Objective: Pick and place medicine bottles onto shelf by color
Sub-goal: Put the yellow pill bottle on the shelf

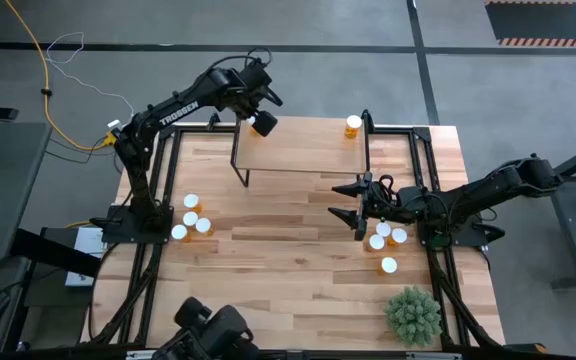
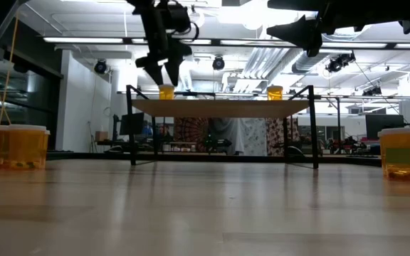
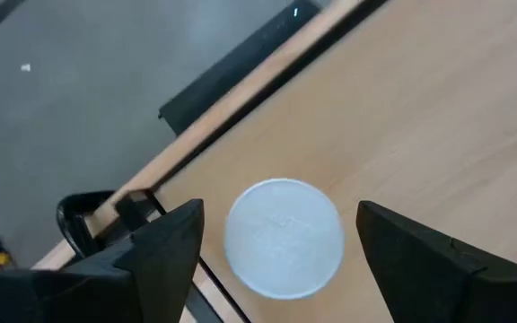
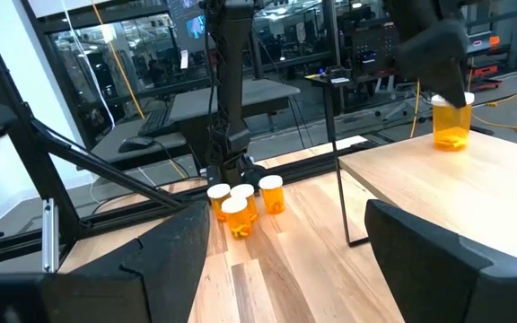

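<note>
The high view shows the left gripper (image 1: 260, 118) over the far left corner of the low light-wood shelf on thin black legs (image 1: 303, 150), its fingers spread to either side of a small translucent orange pill bottle with a round white cap (image 3: 283, 237) standing there, apparently just released. The next move likely calls for a straight lift clear of the cap, then a reach to the four bottles near the left arm's base (image 1: 191, 218). The right gripper (image 1: 349, 201) hovers spread and empty beside the shelf's right legs, and whether the left fingers touch the bottle's sides is hard to make out.
</note>
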Robot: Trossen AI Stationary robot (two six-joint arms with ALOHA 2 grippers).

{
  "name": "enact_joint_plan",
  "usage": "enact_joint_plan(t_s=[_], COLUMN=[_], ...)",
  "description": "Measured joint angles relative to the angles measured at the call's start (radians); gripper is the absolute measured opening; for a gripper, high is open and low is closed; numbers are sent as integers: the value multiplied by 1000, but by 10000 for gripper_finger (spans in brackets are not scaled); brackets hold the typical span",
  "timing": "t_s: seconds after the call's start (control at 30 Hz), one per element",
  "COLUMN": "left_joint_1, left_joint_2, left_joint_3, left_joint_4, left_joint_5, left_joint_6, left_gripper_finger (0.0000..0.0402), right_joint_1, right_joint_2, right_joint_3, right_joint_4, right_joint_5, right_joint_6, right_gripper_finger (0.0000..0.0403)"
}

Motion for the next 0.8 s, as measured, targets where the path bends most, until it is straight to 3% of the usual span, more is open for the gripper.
enact_joint_plan(t_s=[0.2, 0.43, 0.57, 0.8], left_joint_1=[-3, -76, -184, -414], left_joint_2=[-41, -205, -384, -777], left_joint_3=[126, 78, -169, -809], left_joint_4=[-9, 83, 336, 922], left_joint_5=[-5, -14, -18, -19], left_joint_6=[-22, -14, -7, 11], left_gripper_finger=[275, 265, 264, 264], right_joint_1=[0, 0, 0, 0], right_joint_2=[0, 0, 0, 0], right_joint_3=[0, 0, 0, 0], right_joint_4=[0, 0, 0, 0], right_joint_5=[0, 0, 0, -13], right_joint_6=[-7, -7, -7, -33], right_gripper_finger=[289, 289, 289, 289])
